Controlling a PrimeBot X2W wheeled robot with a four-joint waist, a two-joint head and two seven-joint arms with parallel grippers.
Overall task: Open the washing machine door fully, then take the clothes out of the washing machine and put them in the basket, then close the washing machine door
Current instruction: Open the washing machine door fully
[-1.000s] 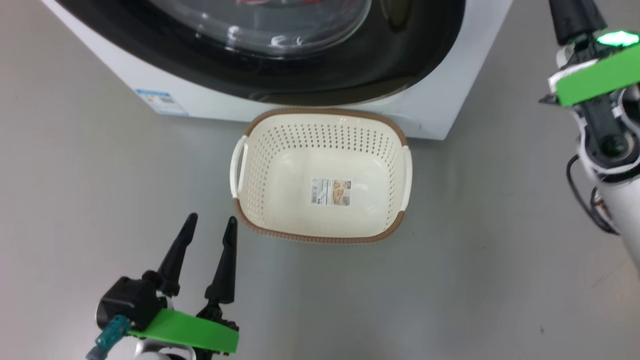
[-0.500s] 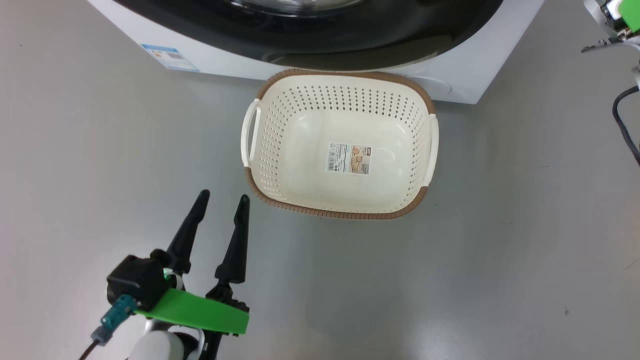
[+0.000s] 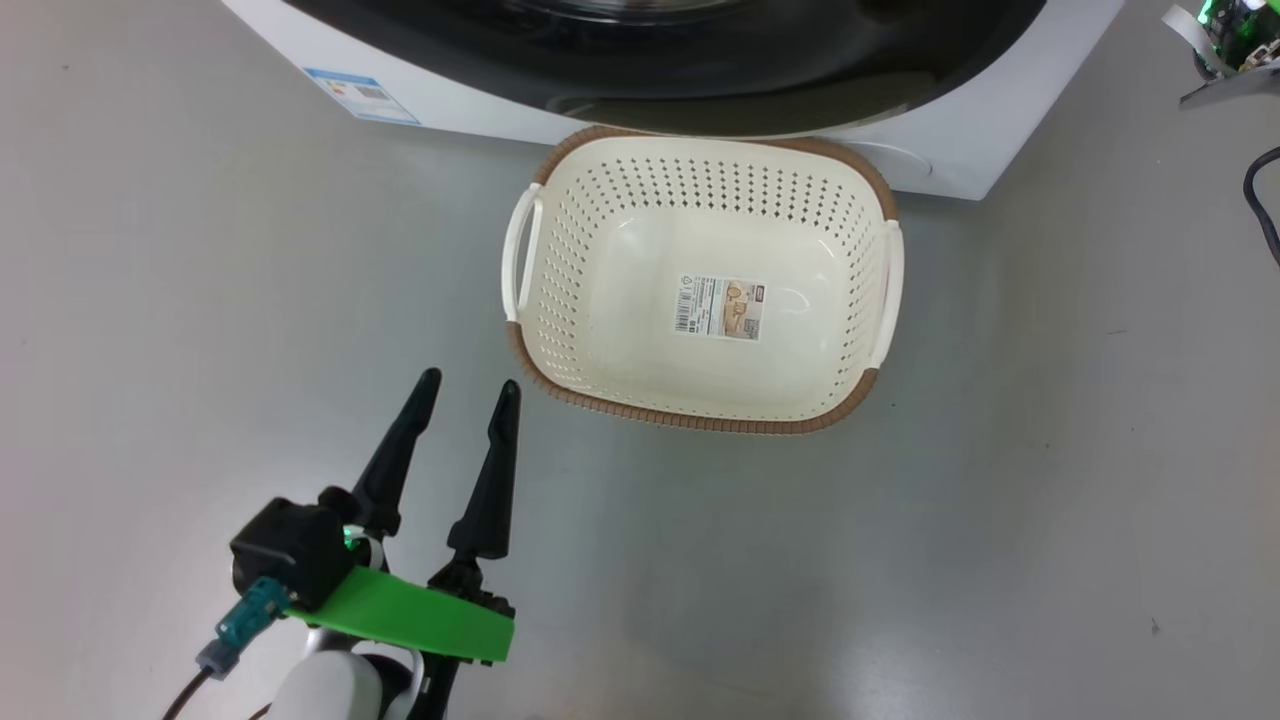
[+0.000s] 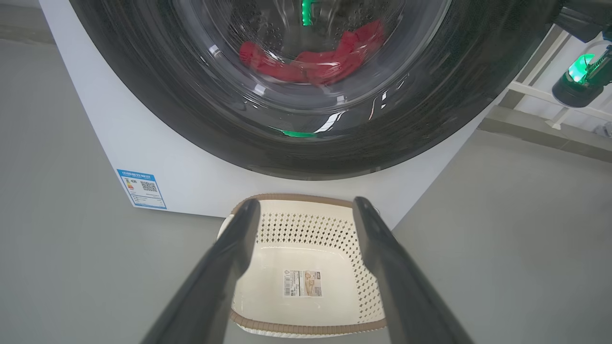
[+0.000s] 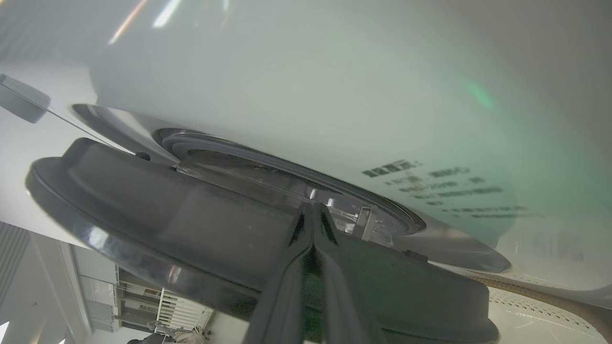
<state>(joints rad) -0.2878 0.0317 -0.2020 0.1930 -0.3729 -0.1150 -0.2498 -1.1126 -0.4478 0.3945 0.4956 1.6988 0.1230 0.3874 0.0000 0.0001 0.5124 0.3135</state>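
Washing machine (image 4: 119,134) stood broad and white, its door (image 5: 143,205) cracked just ajar. Head camera had swung this last second, so the basket (image 3: 700,422) only seemed to shift; it sat empty on the floor (image 3: 1000,520) against the machine. Red clothes (image 4: 315,64) lay inside the drum (image 4: 260,28). Right gripper (image 5: 313,208) had fingers pinched together at the door's edge; left gripper (image 3: 470,380) hung with fingers apart. Full swing looked next.

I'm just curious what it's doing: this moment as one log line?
washing machine door: ajar | right gripper: shut, at door edge | left gripper: open, near basket | basket: empty | clothes: in drum
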